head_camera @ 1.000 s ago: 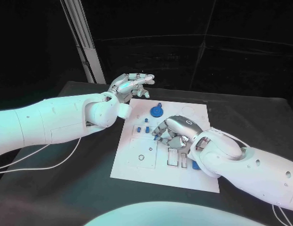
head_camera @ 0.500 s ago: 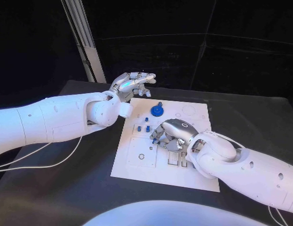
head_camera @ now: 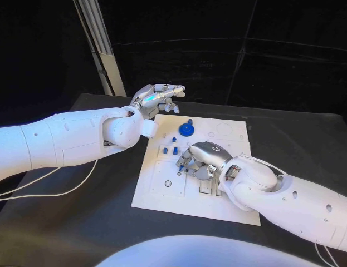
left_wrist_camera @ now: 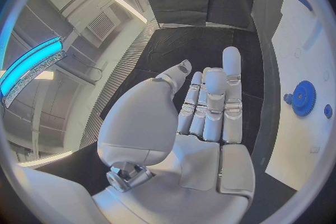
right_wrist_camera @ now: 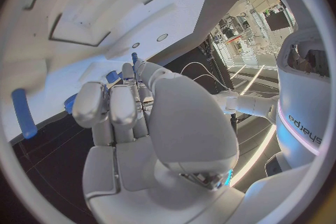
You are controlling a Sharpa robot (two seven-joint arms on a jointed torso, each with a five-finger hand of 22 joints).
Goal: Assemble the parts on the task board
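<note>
The white task board (head_camera: 161, 192) lies in the middle of the black table. A blue gear (head_camera: 186, 130) sits near its far edge, also seen as the gear (left_wrist_camera: 303, 98) in the left wrist view. Two small blue pegs (head_camera: 169, 150) stand left of centre. My right hand (head_camera: 201, 161) is over the board's middle with its fingers curled down. A small blue part (head_camera: 181, 168) shows at its fingertips; whether it is pinched I cannot tell. Blue parts (right_wrist_camera: 112, 75) lie just past those fingers. My left hand (head_camera: 159, 95) hovers beyond the board's far left corner, fingers extended, holding nothing.
A blue peg stands on the board (right_wrist_camera: 49, 22) beside my right hand. A pale upright post (head_camera: 101, 50) stands behind the table's far left corner. White cables (head_camera: 53, 192) trail across the table under my left arm.
My right hand has slid left across the board, closer to the two small pegs. My left hand has stayed almost still above the far left corner.
</note>
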